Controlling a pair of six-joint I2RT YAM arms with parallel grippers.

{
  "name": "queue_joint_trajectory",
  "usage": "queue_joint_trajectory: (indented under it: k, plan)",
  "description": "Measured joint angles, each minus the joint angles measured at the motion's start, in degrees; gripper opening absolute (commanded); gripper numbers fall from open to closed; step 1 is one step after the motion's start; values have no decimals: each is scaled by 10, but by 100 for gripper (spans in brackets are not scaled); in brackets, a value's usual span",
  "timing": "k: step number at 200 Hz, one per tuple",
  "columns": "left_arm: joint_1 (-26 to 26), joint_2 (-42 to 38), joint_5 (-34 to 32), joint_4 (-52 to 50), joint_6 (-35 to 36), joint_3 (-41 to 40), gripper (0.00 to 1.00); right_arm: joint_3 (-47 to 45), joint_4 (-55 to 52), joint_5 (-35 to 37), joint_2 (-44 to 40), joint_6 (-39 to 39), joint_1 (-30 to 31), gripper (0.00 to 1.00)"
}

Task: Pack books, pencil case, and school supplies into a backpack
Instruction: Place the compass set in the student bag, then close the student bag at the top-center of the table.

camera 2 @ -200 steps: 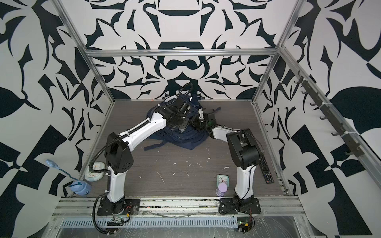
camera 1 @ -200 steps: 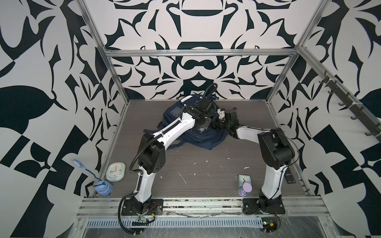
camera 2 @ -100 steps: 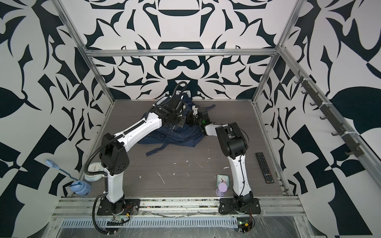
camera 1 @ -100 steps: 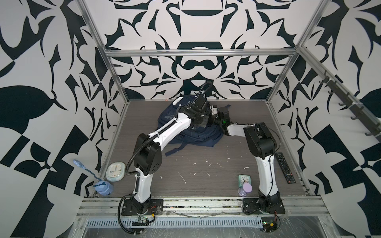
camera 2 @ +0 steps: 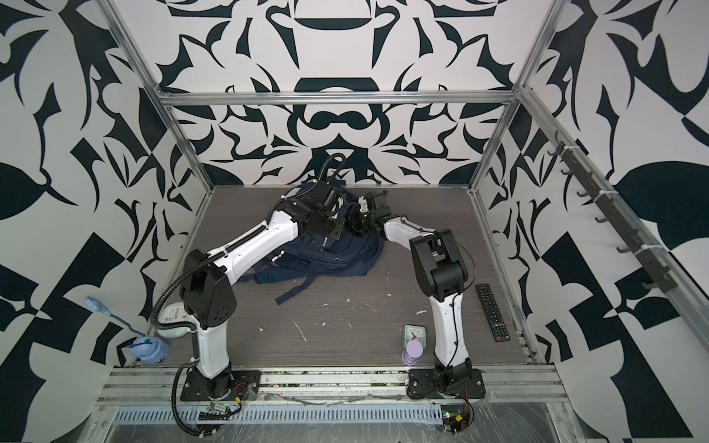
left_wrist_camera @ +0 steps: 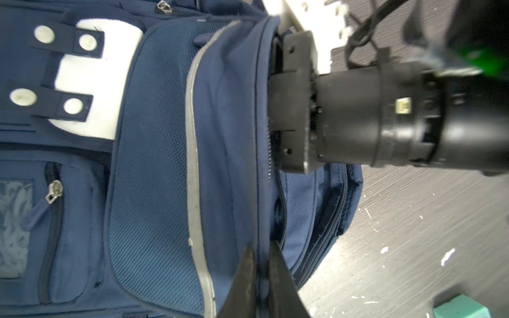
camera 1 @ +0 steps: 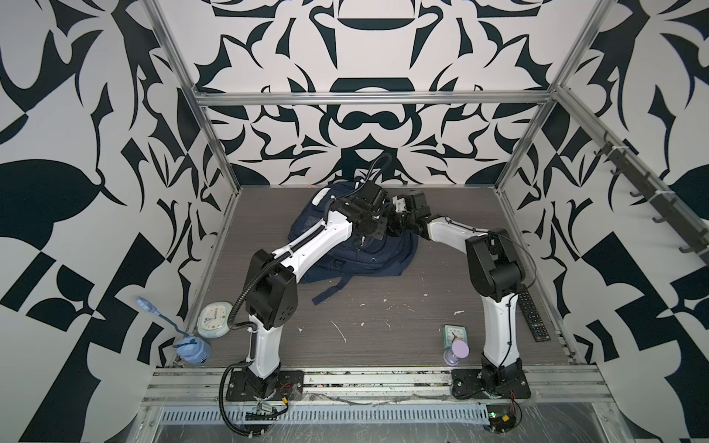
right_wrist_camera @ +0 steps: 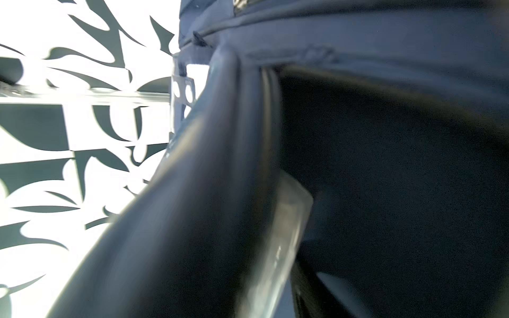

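The right hand (left_wrist_camera: 286, 110) has advanced further inside the backpack (left_wrist_camera: 154, 165), grip state indiscernible, while the left hand (left_wrist_camera: 260, 254) remains clamped on its zip edge: insertion probably in progress.

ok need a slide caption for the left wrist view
Left gripper pinches the zipper edge of the backpack while the right arm reaches into its opening.

Tips of right gripper (left_wrist_camera: 286, 110) buried in backpack (left_wrist_camera: 154, 165) mouth, spread unreadable. Right wrist view mostly dark smear. Body of left gripper (left_wrist_camera: 261, 275) cut off by picture edge. In both top views arms (camera 1: 330, 234) cover backpack top; clock (camera 1: 211, 318) partly behind cable (camera 1: 241, 301) in top right view only.
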Motion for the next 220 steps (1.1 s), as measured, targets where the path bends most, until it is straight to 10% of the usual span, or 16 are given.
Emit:
queue_joint_trajectory:
  k: [143,220]
  plan:
    - [12,108,84,15,-40,117,17,-243,-189,196,-308,-204,39,37]
    - [52,26,89,57,-63,-47,57,-255,-162,288,-301,-226,206,34]
